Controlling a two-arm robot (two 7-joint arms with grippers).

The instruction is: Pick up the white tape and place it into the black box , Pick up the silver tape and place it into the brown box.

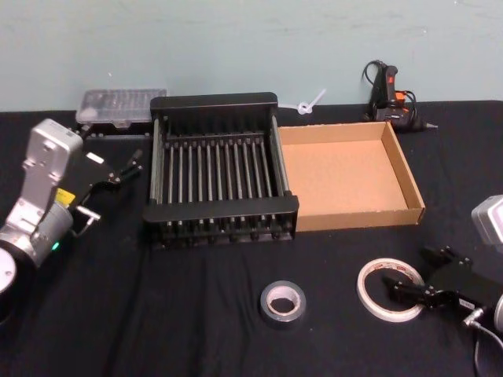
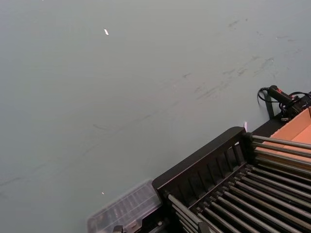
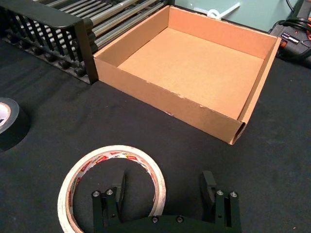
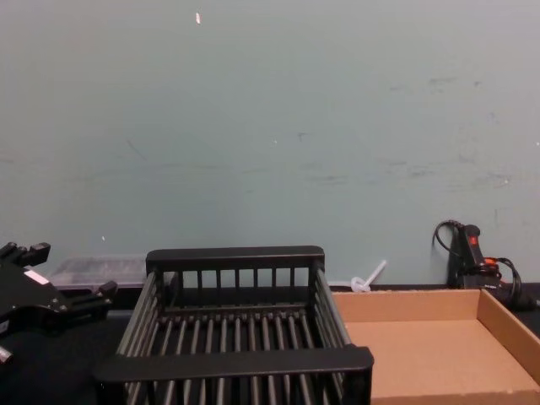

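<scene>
Straddling the wall of the white tape (image 1: 391, 290) was the job of the right gripper (image 1: 403, 291), which sat low over the black table (image 1: 196, 314) at about 4 o'clock in the head view. In the right wrist view its fingers (image 3: 119, 187) stood wide apart, one inside the ring's hollow and the other outside on the cloth; they held nothing, and I could not tell if the inner finger touched the roll. To do this step well, in my judgement, the gripper should go down until both pads are beside the thin wall, close straight on it without pushing the roll sideways, and lift only when the grip is firm, because such a flat ring can slip or tilt. The black box (image 1: 220, 177) lay at about 10 o'clock from the roll, so the carry must pass over its near rim. The silver tape (image 1: 282, 302) lay flat on the table at 9 o'clock from the white one, apart from it and untouched. The brown box (image 1: 350, 177), empty, stood touching the crate at its 3 o'clock side. The left gripper (image 1: 126, 167) hovered idle at the crate's 9 o'clock side; it was open.
</scene>
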